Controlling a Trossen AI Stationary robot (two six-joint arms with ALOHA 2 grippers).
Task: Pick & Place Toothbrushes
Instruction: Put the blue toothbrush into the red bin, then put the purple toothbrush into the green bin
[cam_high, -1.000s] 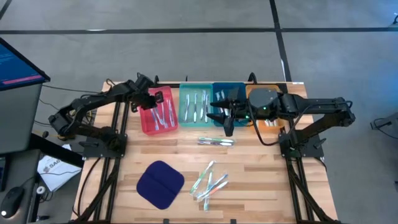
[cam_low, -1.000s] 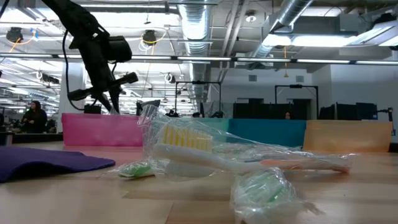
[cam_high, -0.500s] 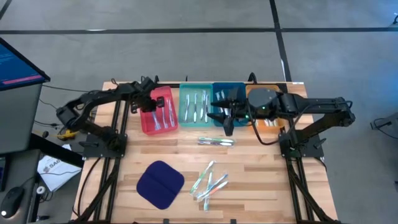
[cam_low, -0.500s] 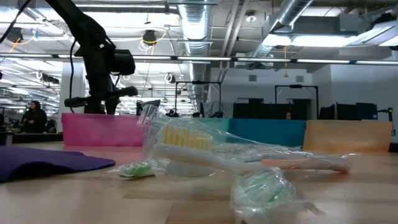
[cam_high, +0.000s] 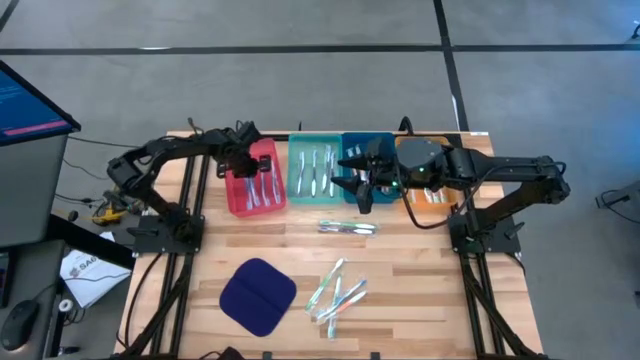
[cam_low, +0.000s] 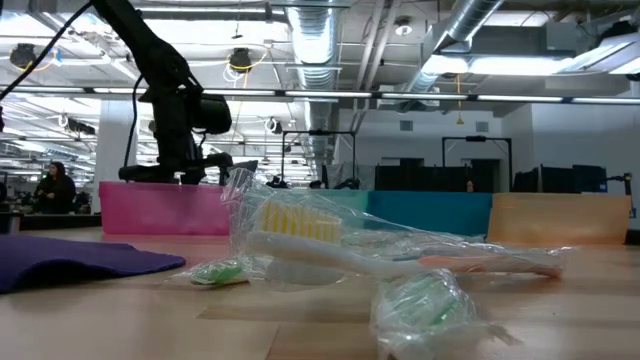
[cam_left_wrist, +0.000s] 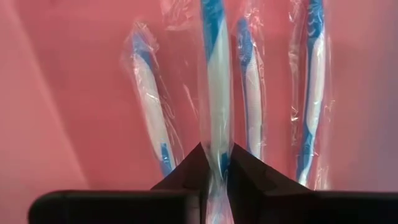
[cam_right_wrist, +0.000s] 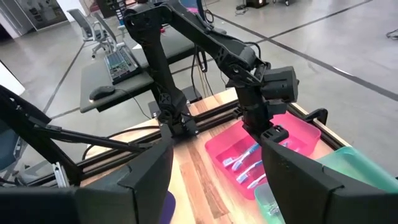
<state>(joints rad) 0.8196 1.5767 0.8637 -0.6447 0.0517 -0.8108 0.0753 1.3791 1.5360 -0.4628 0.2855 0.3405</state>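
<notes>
Large open industrial lab or workshop floor. Exposed round ductwork (cam_low: 320, 45) and pipes run under an unfinished ceiling with strip lights. Polished grey concrete floor (cam_high: 300, 25) with dark seam lines. Wooden slat table (cam_high: 400, 260) on black metal frames, robot arms mounted at both sides. A side desk (cam_right_wrist: 118, 68) carries a keyboard and mouse; a monitor (cam_high: 30, 100) glows at the table's left. Office chairs (cam_right_wrist: 93, 28) and rows of dark workstations stand behind; a person (cam_low: 52, 185) is far off.
</notes>
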